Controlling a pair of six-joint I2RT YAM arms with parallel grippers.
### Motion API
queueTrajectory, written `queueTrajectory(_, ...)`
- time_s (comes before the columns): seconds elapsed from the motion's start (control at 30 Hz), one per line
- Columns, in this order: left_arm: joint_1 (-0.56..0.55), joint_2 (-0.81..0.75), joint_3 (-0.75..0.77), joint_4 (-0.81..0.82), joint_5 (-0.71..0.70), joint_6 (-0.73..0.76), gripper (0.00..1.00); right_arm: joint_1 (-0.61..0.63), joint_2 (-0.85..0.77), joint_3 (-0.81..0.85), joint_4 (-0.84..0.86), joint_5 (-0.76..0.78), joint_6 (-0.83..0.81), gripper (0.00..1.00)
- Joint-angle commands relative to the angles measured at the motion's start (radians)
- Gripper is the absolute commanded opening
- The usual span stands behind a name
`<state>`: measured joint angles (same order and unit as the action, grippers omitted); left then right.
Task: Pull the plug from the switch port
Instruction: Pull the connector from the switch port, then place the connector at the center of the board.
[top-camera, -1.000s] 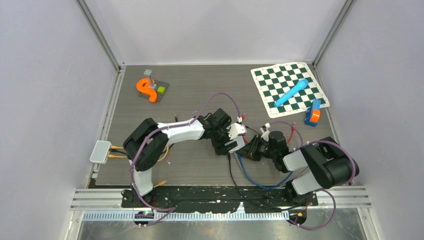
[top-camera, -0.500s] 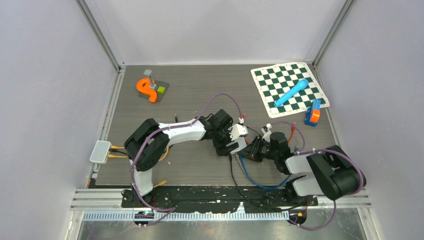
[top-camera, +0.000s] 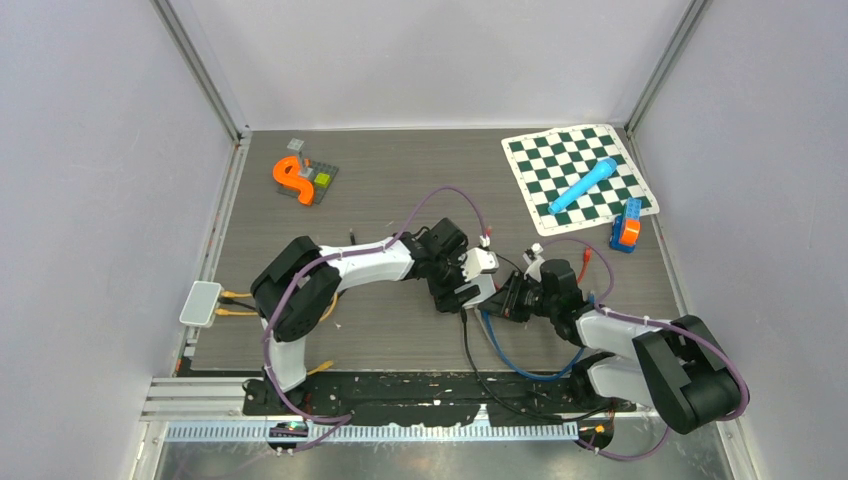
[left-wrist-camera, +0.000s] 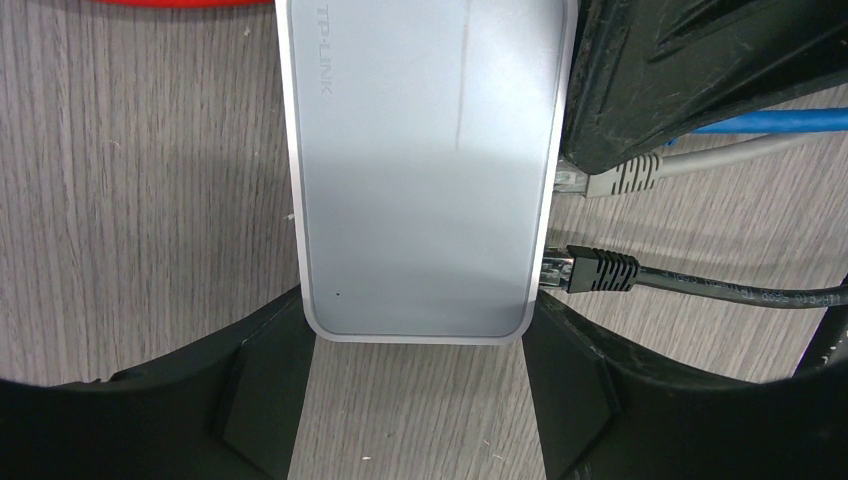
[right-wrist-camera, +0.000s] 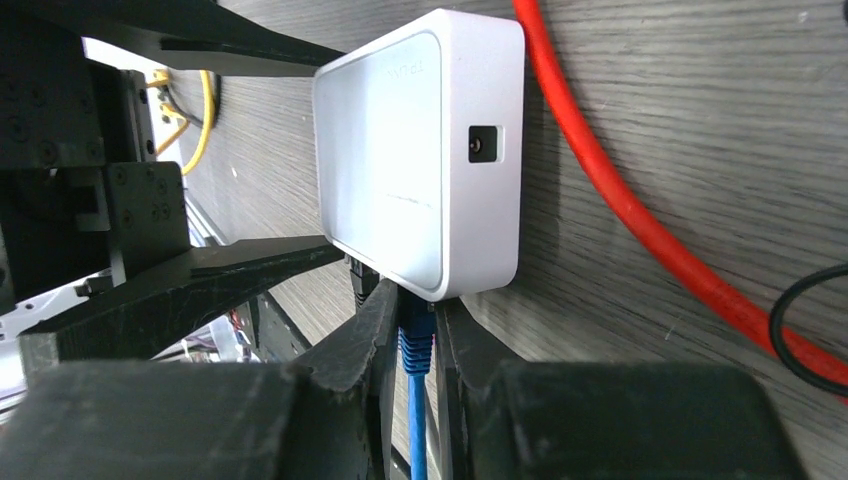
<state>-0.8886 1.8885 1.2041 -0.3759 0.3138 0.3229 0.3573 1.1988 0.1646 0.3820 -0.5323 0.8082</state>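
A white TP-Link switch (top-camera: 480, 264) lies mid-table and also shows in the left wrist view (left-wrist-camera: 425, 170) and the right wrist view (right-wrist-camera: 400, 150). My left gripper (top-camera: 468, 280) (left-wrist-camera: 415, 400) is shut on the switch's end, one finger on each side. My right gripper (top-camera: 499, 298) (right-wrist-camera: 415, 312) is shut on the blue plug (right-wrist-camera: 416, 338), which sits in a port on the switch's edge. A black plug (left-wrist-camera: 595, 270) and a grey plug (left-wrist-camera: 625, 178) sit in neighbouring ports. The blue cable (top-camera: 505, 355) trails toward the arm bases.
A red cable (right-wrist-camera: 620, 200) lies just behind the switch. A black cable (top-camera: 465, 345) runs to the near edge. A checkered mat (top-camera: 578, 175) with a blue cylinder (top-camera: 583, 185) is back right, and an orange piece (top-camera: 290, 178) is back left. A second white box (top-camera: 201, 302) sits at the left edge.
The right arm's elbow has swung right and toward the near edge, and its gripper has edged slightly right. The left arm and the switch have barely moved.
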Motion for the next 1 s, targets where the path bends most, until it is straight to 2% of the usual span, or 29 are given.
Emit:
queueTrajectory(0.0, 0.013, 0.020, 0.015, -0.046, -0.034, -0.002, 0.46, -0.001, -0.028, -0.074, 0.068, -0.041, 0.034, 0.05)
queueTrajectory(0.13, 0.013, 0.025, 0.020, -0.049, -0.039, -0.007, 0.46, -0.001, -0.034, -0.072, 0.057, -0.067, 0.039, 0.05)
queueTrajectory(0.3, 0.012, 0.023, 0.025, -0.057, -0.044, -0.002, 0.46, -0.002, 0.035, -0.088, 0.184, -0.148, 0.110, 0.05)
queueTrajectory(0.5, 0.014, 0.016, 0.022, -0.058, -0.032, 0.003, 0.48, -0.003, 0.013, -0.086, 0.113, -0.101, 0.054, 0.05)
queueTrajectory(0.57, 0.014, 0.012, 0.017, -0.053, -0.025, 0.004, 0.54, -0.003, -0.035, -0.084, 0.094, -0.089, 0.048, 0.05)
queueTrajectory(0.7, 0.014, -0.003, 0.000, -0.032, -0.026, 0.000, 0.75, -0.003, -0.190, -0.041, -0.080, 0.006, -0.008, 0.05)
queueTrajectory(0.8, 0.014, -0.027, -0.027, 0.017, -0.027, -0.022, 0.85, -0.003, -0.329, -0.006, -0.227, 0.095, -0.037, 0.05)
queueTrajectory(0.93, 0.016, -0.063, -0.060, 0.071, -0.023, -0.046, 0.93, -0.005, -0.456, 0.030, -0.348, 0.199, -0.045, 0.05)
queueTrajectory(0.97, 0.017, -0.072, -0.064, 0.081, -0.024, -0.051, 0.98, -0.006, -0.471, 0.037, -0.362, 0.223, -0.048, 0.05)
